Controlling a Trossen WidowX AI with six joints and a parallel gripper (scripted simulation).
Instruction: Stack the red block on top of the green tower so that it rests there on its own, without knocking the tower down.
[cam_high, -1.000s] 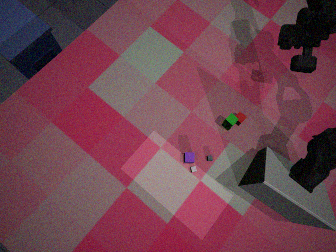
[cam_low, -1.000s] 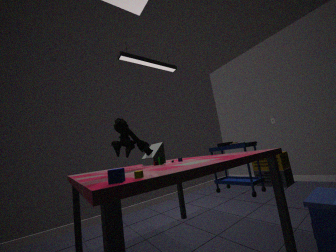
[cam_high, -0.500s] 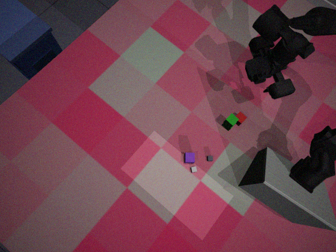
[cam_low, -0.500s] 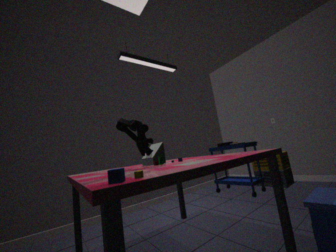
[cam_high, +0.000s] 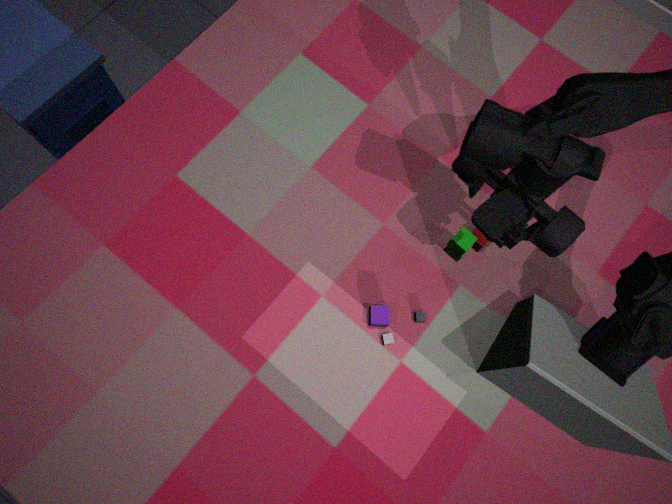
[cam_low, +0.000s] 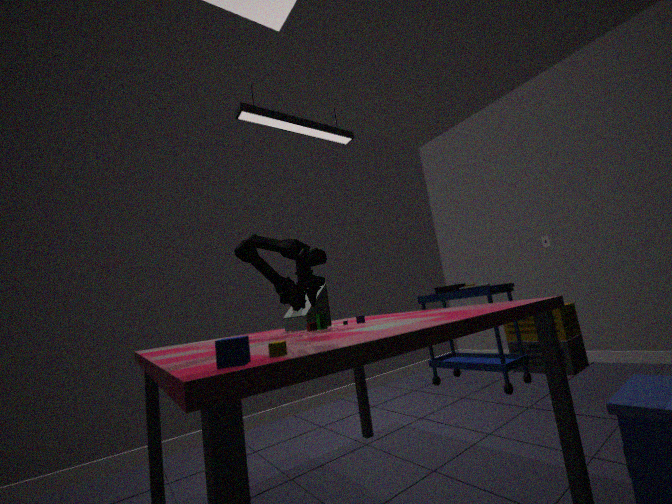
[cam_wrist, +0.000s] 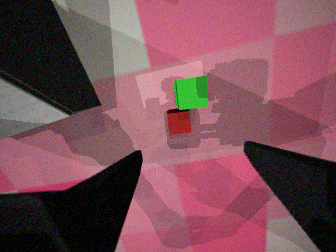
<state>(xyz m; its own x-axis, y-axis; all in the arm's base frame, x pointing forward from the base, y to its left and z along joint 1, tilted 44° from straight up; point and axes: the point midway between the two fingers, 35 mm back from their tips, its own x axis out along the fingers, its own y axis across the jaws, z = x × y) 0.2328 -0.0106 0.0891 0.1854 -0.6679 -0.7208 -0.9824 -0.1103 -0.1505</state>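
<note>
The red block (cam_high: 479, 240) (cam_low: 311, 326) (cam_wrist: 179, 122) sits on the pink checkered table top, close beside the foot of the green tower. The green tower (cam_high: 465, 239) (cam_low: 319, 321) (cam_wrist: 191, 93) stands upright and rises higher than the red block. My gripper (cam_wrist: 191, 150) is wide open and empty, pointing down above the two. In the wrist view the red block lies ahead of the line between the fingertips, a little left of centre, with the tower farther up the picture. In the top view the gripper's dark body partly covers the red block.
A large grey wedge (cam_high: 591, 374) (cam_wrist: 45, 55) stands near the tower, beside the arm's base. A purple block (cam_high: 378, 315), a small white block (cam_high: 387, 339) and a small dark block (cam_high: 420, 316) lie on the table. A blue block (cam_low: 232, 352) and yellow block (cam_low: 277, 348) sit near its edge.
</note>
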